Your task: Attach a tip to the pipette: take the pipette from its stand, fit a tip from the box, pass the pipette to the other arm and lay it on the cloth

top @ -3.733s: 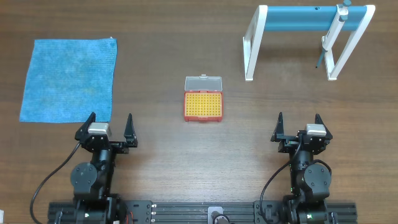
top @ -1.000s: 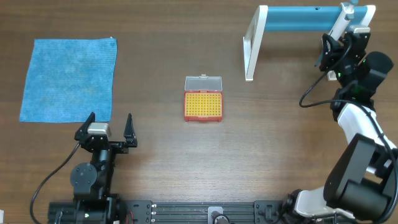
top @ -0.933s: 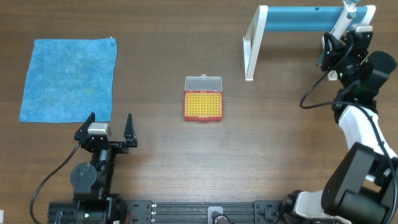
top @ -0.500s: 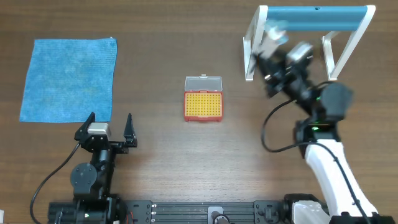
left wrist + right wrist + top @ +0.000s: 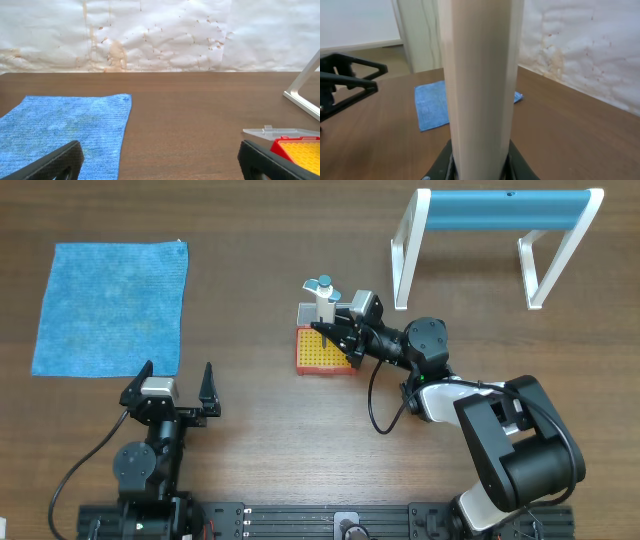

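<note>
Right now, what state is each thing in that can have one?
Stand: upright, nothing hanging on it.
Tip box: open, lid folded back.
Pipette: held upright at the box.
Cloth: spread flat.
Right jaws: shut on the pipette.
Left jaws: open, holding nothing.

Matt, rough-woven cloth (image 5: 110,308) on a smooth wood-grain table (image 5: 250,440); the tip box (image 5: 315,360) is glossy plastic.
</note>
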